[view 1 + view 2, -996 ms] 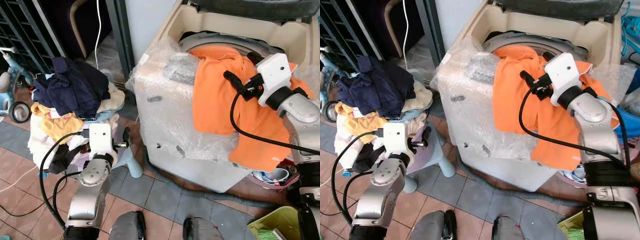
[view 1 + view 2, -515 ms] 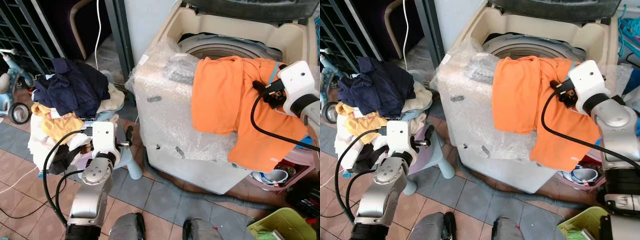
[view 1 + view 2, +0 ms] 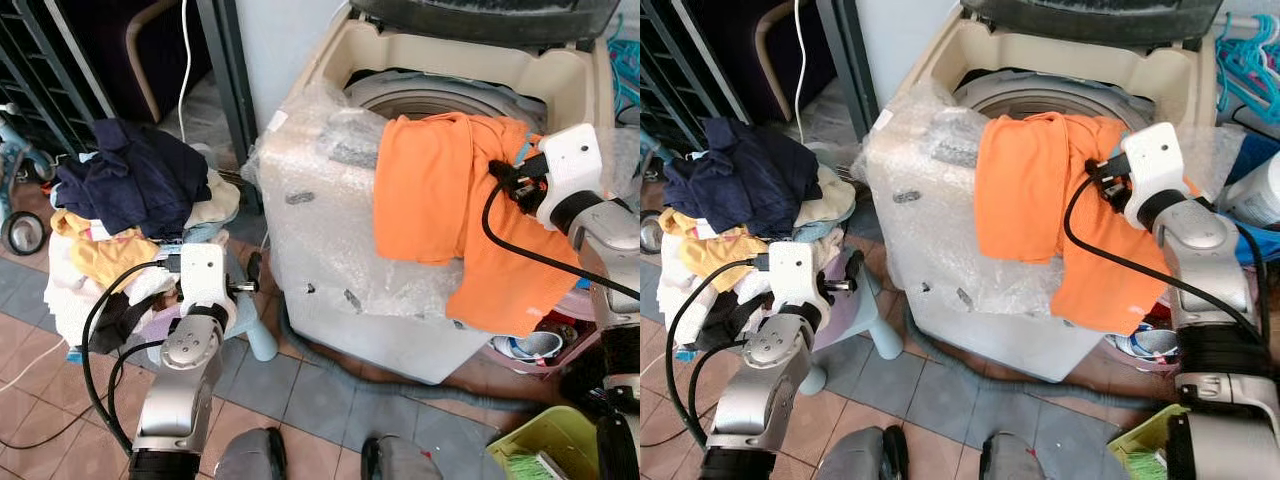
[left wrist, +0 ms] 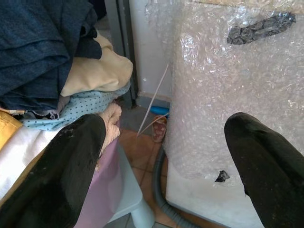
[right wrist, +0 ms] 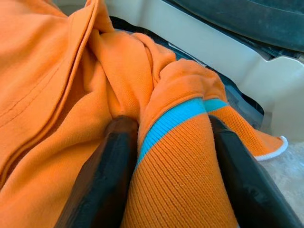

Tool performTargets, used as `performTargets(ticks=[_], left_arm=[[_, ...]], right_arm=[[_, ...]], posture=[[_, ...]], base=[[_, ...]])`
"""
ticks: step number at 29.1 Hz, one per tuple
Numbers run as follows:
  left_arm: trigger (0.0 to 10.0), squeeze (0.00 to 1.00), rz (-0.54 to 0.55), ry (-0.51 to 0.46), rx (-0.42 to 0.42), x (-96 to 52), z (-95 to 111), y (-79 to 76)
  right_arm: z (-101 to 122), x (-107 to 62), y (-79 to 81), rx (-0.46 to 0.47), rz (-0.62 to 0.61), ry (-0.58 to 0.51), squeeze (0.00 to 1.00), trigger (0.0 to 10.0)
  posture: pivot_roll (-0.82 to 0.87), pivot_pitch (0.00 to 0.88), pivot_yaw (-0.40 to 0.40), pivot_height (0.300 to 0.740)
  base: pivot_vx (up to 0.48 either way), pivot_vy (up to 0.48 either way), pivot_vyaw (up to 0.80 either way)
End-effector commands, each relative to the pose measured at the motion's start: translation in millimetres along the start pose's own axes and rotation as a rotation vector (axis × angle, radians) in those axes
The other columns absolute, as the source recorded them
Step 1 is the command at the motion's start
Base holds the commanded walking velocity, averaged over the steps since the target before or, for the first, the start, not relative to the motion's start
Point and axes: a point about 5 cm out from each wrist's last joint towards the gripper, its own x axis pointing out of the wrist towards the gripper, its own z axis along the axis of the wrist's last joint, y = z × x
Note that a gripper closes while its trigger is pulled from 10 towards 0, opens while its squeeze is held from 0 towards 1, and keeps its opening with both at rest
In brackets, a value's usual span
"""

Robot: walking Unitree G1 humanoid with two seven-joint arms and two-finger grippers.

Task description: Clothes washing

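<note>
An orange garment (image 3: 430, 190) with a blue stripe hangs over the front rim of the cream top-loading washing machine (image 3: 330, 230), which is wrapped in bubble wrap. My right gripper (image 5: 168, 123) is shut on a fold of this garment at the machine's right side, beside the drum opening (image 3: 430, 95). A pile of dark blue, yellow and white clothes (image 3: 130, 190) rests on a pale stool (image 3: 255, 335) to the left. My left gripper (image 4: 166, 156) is held low between the pile and the machine, open, with nothing between its fingers.
A grey drain hose (image 3: 400, 385) runs along the tiled floor below the machine. A green dustpan (image 3: 555, 445) and a pink basin (image 3: 540, 345) stand at the lower right. A tricycle wheel (image 3: 20, 230) and a metal grate are at the far left.
My right gripper has drawn the orange garment rightward off the drum opening, which now lies more uncovered. The left arm has stayed in place. The camera shifted slightly.
</note>
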Motion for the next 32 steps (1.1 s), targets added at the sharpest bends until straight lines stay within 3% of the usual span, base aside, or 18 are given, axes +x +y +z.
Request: performTargets(ticks=[1,6,12,17,18,19,22,23,24,25,26,27,29,32], left_arm=[[10.0,0.00,0.010,0.005,0.007,1.7,-0.6,0.1],[10.0,0.00,0.024,-0.011,0.014,3.1,4.6,1.5],[10.0,0.00,0.083,-0.022,0.009,0.5,8.7,9.2],[10.0,0.00,0.090,-0.011,0.008,-2.0,3.7,8.6],[10.0,0.00,0.083,-0.007,0.009,-2.6,2.4,6.3],[10.0,0.00,0.077,-0.009,0.011,-2.0,3.0,4.8],[10.0,0.00,0.075,-0.017,0.014,-0.7,5.4,3.6],[10.0,0.00,0.075,-0.020,0.014,-0.5,6.3,3.8],[10.0,0.00,0.075,-0.020,0.014,-0.5,6.3,3.8],[10.0,0.00,0.084,-0.023,0.014,-1.4,6.5,6.2],[10.0,0.00,0.088,-0.021,0.014,-2.0,5.8,7.1],[10.0,0.00,0.092,-0.013,0.014,-3.1,3.3,7.9],[10.0,0.00,0.087,-0.002,0.012,-3.8,0.7,5.7],[10.0,0.00,0.076,0.000,0.009,-4.5,0.2,2.4]], right_arm=[[-3.1,8.3,4.0,-0.004,0.004,0.046,0.00,0.0],[11.7,21.1,7.8,0.001,0.023,0.022,0.00,0.0],[61.0,49.5,14.2,-0.048,0.040,-0.082,0.00,0.0],[91.5,59.8,13.4,-0.071,-0.001,-0.160,0.00,0.0],[131.7,61.9,6.2,-0.033,-0.106,-0.315,0.00,0.0],[157.6,58.8,-1.4,0.018,-0.188,-0.425,0.00,0.0],[182.3,53.6,-6.1,0.003,-0.254,-0.525,0.00,0.0],[188.2,53.5,-3.8,-0.039,-0.247,-0.536,0.00,2.4],[188.2,53.5,-3.8,-0.039,-0.247,-0.536,0.00,2.4],[187.2,61.1,17.2,-0.176,-0.100,-0.490,0.00,10.0],[181.1,64.7,24.7,-0.246,-0.054,-0.444,0.02,10.0],[155.0,71.7,33.4,-0.382,0.014,-0.297,1.00,10.0],[115.2,73.3,35.8,-0.372,0.127,-0.147,1.00,10.0],[91.0,69.6,31.8,-0.477,0.144,-0.108,1.00,10.0]], posture=[[-0.05,0.117,0.047,0.740],[-0.05,0.133,0.039,0.740],[-0.02,0.144,0.005,0.740],[-0.02,0.137,0.003,0.740],[-0.01,0.129,0.006,0.740],[-0.01,0.127,0.006,0.740],[0.00,0.121,-0.003,0.740],[0.01,0.119,-0.005,0.740],[0.01,0.119,-0.005,0.740],[0.01,0.117,-0.006,0.740],[0.01,0.117,-0.006,0.740],[0.00,0.119,-0.006,0.740],[-0.01,0.141,-0.002,0.740],[-0.01,0.140,0.000,0.740]], base=[[0.000,0.000,0.00],[0.000,0.000,0.00],[0.000,0.000,0.00],[0.000,0.000,0.00],[0.000,0.000,0.00],[0.000,0.000,0.00],[0.000,0.000,0.00],[0.000,0.000,0.00],[0.000,0.000,0.00],[0.000,0.000,0.00],[0.000,0.000,0.00],[0.000,0.000,0.00],[0.000,0.000,0.00],[0.000,0.000,0.00]])
